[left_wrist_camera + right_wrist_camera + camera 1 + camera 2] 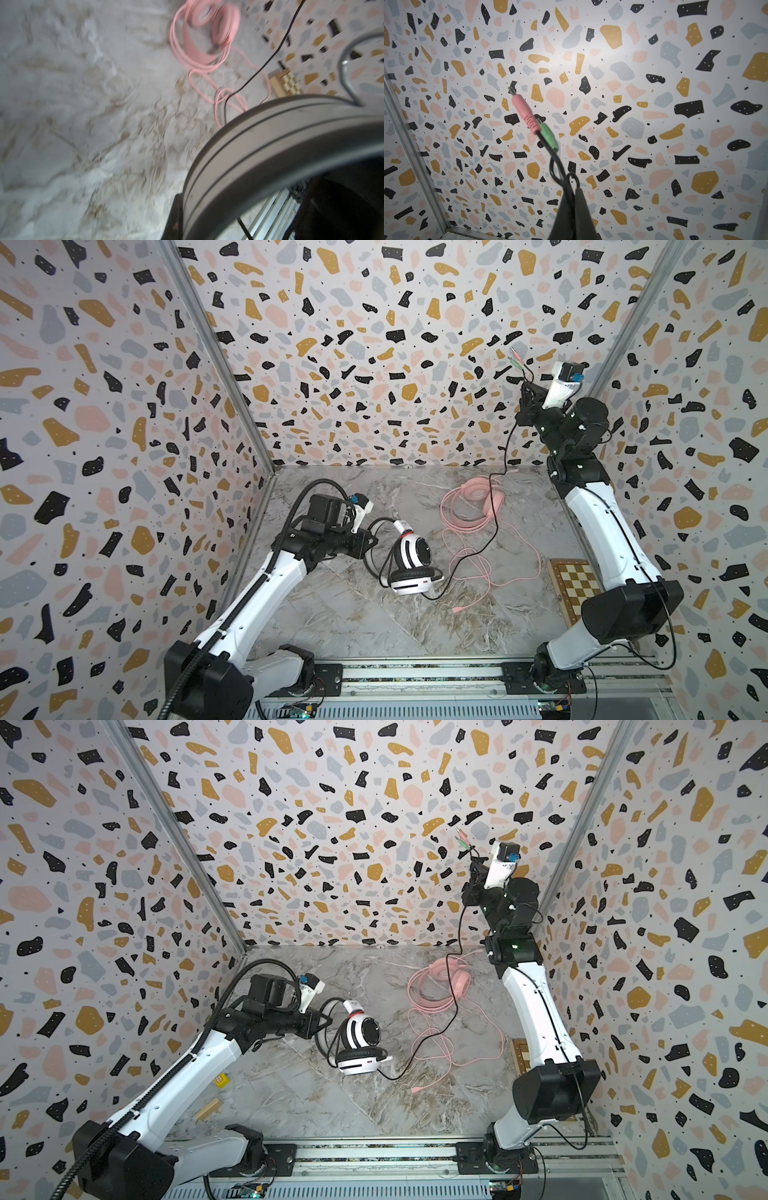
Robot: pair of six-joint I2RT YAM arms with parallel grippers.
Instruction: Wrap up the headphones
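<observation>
Rail (415, 674) at 6 o'clock carries both arm bases. Bearings are read on the marble table (353, 622) as the top views show it, with 12 at the far wall (374, 364).

7–8 o'clock, near the edge: wooden block (208, 1108) lies flat, with a yellow cube (222, 1080) just beyond it. Both show in a top view.

Centre: white headset (411, 568) with black pads. Its lower cup hangs above the marble and its upper cup is tilted up above it. Left gripper (375, 540) reaches in from 9 o'clock, jaws together on the headband (249, 149). In the blurred left wrist view the band fills the lower right of the frame.

Black cable (497, 518) leaves the lower cup toward 4 o'clock and turns toward 1 o'clock. It crosses the pink cable (515, 568) and the pink headset (478, 497), then lifts off the table.

3–4 o'clock, at the edge: chessboard (571, 585), partly under the right arm.

Pink cable sprawls in loose loops between centre and 3 o'clock, and its free end lies near 5 o'clock.

1 o'clock: pink headset on the table with turns of its cable coiled at it. Cannot tell whether they go around the band or lie beside it.

Above 1–2 o'clock, high off the table: right gripper (525, 386) points at the far wall, jaws pinched together on the black cable near its end. The right wrist view shows a small cable loop at the fingertips (578, 193). Pink plug (525, 112) and green plug (549, 136) stick out beyond, in free air.
</observation>
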